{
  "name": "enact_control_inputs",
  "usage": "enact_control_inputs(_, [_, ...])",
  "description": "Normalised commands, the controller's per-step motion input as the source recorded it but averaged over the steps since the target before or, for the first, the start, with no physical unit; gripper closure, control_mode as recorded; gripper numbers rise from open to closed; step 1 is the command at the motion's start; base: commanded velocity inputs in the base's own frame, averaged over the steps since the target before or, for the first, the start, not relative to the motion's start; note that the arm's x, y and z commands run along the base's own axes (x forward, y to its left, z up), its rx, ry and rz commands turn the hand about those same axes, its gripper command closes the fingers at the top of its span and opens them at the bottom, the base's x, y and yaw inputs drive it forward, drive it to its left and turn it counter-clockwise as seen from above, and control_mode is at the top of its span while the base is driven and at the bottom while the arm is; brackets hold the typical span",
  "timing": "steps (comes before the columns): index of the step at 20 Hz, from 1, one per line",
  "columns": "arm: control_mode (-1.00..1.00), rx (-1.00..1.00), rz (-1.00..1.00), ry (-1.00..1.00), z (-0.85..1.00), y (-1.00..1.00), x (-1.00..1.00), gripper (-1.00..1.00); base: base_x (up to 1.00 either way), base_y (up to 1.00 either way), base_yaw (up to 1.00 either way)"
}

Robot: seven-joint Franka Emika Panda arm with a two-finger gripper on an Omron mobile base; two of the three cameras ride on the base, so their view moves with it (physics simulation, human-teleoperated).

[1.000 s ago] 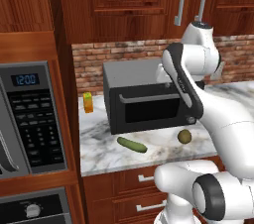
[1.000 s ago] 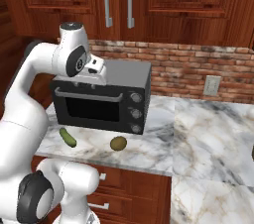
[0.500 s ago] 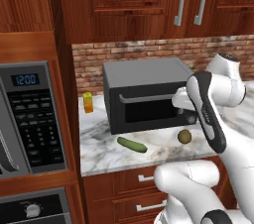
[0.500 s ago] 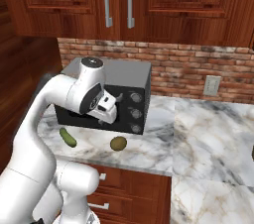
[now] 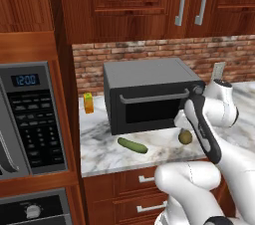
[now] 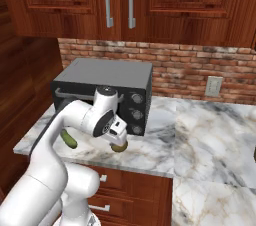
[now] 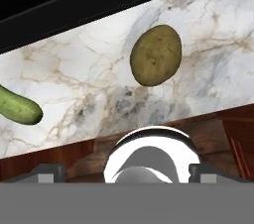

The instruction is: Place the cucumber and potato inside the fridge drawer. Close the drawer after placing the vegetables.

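The olive-brown potato [image 5: 185,137] lies on the marble counter [image 5: 102,155] in front of the black countertop oven [image 5: 149,94]. The dark-green cucumber [image 5: 132,145] lies to its left, near the counter's front edge. My gripper [image 6: 118,138] hangs just above the potato [image 6: 119,147], pointing down at it. In the hand view the potato [image 7: 156,55] sits above centre and the cucumber's end [image 7: 18,105] shows at the left. The gripper [image 7: 126,172] is open, its tips wide apart and holding nothing. The fridge drawer is out of view.
A small orange carton [image 5: 88,103] stands left of the oven by the brick wall. A built-in appliance with a keypad [image 5: 30,114] fills the left side. Wooden drawers [image 5: 124,189] run under the counter. To the right, marble [image 6: 210,135] stretches below a wall outlet [image 6: 213,86].
The arm has swung down from above the oven to just over the potato at the counter's front. The jaws have opened wide. Cucumber and potato have not moved.
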Motion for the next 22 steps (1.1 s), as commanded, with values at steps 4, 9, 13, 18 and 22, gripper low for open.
enact_control_inputs(4, [-1.00,0.00,0.00,0.12,-0.35,-0.24,0.48,-1.00,0.00,0.00,0.00])
enact_control_inputs(9, [-1.00,0.00,0.00,0.04,-0.43,-0.36,0.36,-1.00,0.00,0.00,0.00])
enact_control_inputs(13, [-1.00,0.00,0.00,0.01,-0.30,-0.22,0.37,-1.00,0.00,0.00,0.00])
enact_control_inputs(18, [-1.00,0.00,0.00,0.00,-0.22,-0.01,0.35,-1.00,0.00,0.00,0.00])
enact_control_inputs(22, [-1.00,0.00,-0.01,0.00,-0.23,0.10,0.25,-1.00,0.00,0.00,0.00])
